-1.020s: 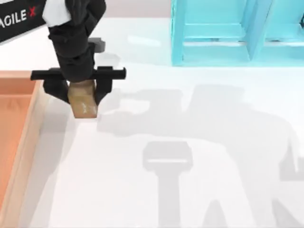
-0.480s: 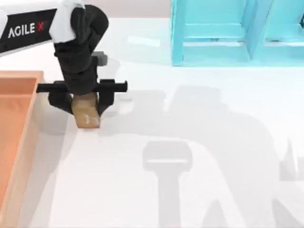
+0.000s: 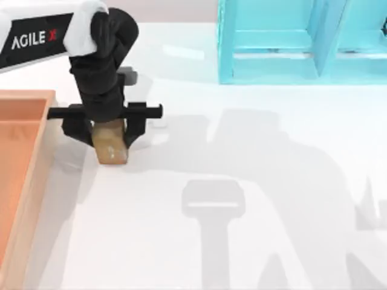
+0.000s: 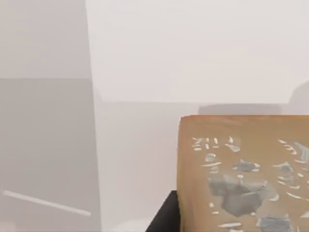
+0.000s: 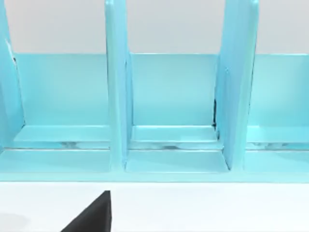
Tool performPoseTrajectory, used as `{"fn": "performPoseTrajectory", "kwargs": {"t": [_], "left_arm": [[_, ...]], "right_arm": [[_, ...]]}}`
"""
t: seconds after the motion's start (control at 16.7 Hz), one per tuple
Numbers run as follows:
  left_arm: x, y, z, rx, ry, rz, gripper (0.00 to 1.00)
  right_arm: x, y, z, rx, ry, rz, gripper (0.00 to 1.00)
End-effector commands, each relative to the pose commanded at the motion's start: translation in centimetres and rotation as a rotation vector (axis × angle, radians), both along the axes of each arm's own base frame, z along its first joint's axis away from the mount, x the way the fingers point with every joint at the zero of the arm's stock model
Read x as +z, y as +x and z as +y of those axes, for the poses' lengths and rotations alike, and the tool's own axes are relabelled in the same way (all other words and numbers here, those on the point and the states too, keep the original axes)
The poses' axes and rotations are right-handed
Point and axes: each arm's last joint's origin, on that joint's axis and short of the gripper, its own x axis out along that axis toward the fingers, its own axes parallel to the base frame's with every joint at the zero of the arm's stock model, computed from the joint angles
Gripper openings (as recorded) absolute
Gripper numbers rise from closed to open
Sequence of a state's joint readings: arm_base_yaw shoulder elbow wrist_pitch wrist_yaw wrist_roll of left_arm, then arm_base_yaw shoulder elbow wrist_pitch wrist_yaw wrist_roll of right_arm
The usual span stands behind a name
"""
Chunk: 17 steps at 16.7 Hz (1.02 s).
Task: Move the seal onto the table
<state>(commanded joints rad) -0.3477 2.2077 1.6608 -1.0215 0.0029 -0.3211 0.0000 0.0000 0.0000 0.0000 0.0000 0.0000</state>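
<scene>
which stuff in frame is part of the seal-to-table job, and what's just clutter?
In the job:
- seal, held in the left gripper beside the tray
- table, bare white surface under it

Just lying about:
- wooden tray, at the table's left edge
- turquoise shelf unit, at the far side of the table

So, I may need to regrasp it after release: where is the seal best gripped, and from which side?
Judging by its pose, from above, across its two narrower side faces. The seal is a small rectangular block, much narrower than the left gripper, whose fingers straddle it that way beside the wooden tray over the table. The marked face stays free.
</scene>
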Motion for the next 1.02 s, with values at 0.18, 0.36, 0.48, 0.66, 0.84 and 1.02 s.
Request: {"fn": "performPoseTrajectory", "kwargs": {"t": [0.18,0.36,0.48,0.66,0.84,1.02], "left_arm": [[0.0,0.0,0.0,0.0,0.0,0.0,0.45],[0.0,0.0,0.0,0.0,0.0,0.0,0.68],[0.0,0.0,0.0,0.0,0.0,0.0,0.83],[0.0,0.0,0.0,0.0,0.0,0.0,1.0],[0.0,0.0,0.0,0.0,0.0,0.0,1.0],[0.0,0.0,0.0,0.0,0.0,0.0,1.0]], "right_arm": [[0.0,0.0,0.0,0.0,0.0,0.0,1.0],[0.0,0.0,0.0,0.0,0.0,0.0,1.0],[0.0,0.0,0.0,0.0,0.0,0.0,1.0],[0.0,0.0,0.0,0.0,0.0,0.0,1.0],[0.0,0.0,0.0,0.0,0.0,0.0,1.0],[0.0,0.0,0.0,0.0,0.0,0.0,1.0]]}}
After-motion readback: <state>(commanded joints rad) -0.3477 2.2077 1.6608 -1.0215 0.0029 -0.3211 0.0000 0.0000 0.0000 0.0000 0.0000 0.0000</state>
